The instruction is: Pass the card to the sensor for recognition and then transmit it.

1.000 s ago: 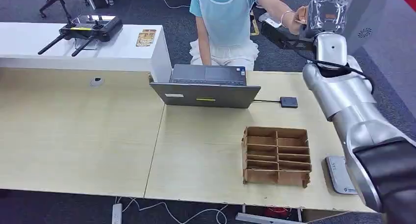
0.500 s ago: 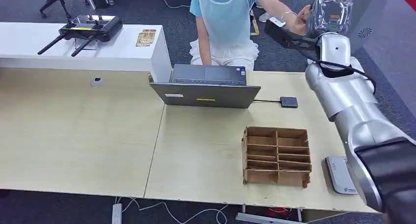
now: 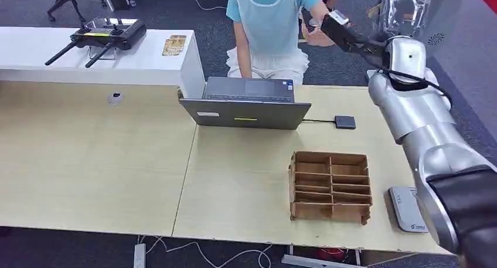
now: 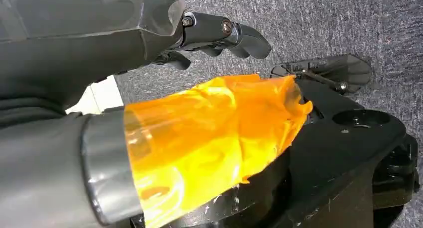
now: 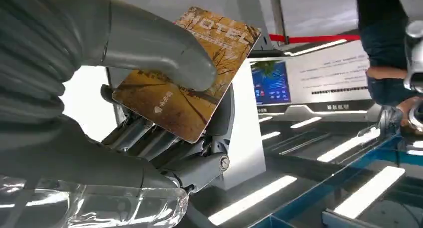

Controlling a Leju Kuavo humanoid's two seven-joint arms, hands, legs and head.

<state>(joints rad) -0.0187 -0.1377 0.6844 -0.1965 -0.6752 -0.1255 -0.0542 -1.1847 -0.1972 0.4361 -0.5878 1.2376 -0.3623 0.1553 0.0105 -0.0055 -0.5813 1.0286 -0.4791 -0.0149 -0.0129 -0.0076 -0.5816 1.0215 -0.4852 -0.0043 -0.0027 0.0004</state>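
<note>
Head view, left to right: remote controller (image 3: 99, 38) on the white counter (image 3: 58, 57), a stack of cards (image 3: 174, 44) near its right end. Bench (image 3: 94, 156) carries a laptop (image 3: 246, 107), with a person (image 3: 269, 27) seated behind it. Small black sensor pad (image 3: 345, 122) sits just right of the laptop, cabled to it. Cardboard divider tray (image 3: 331, 187) nearer the front edge, grey device (image 3: 407, 209) at the far right edge.

Right hand (image 3: 403, 13) is raised high, well above and behind the bench. Right wrist view: right hand (image 5: 149, 108) holds the card (image 5: 187, 73), thumb pressed on its face, fingers behind it.

Left hand (image 4: 219, 31) hangs over grey carpet; fingers look nearly straight with nothing in them, though the angle is poor. Orange film (image 4: 209, 138) wraps its thumb.
</note>
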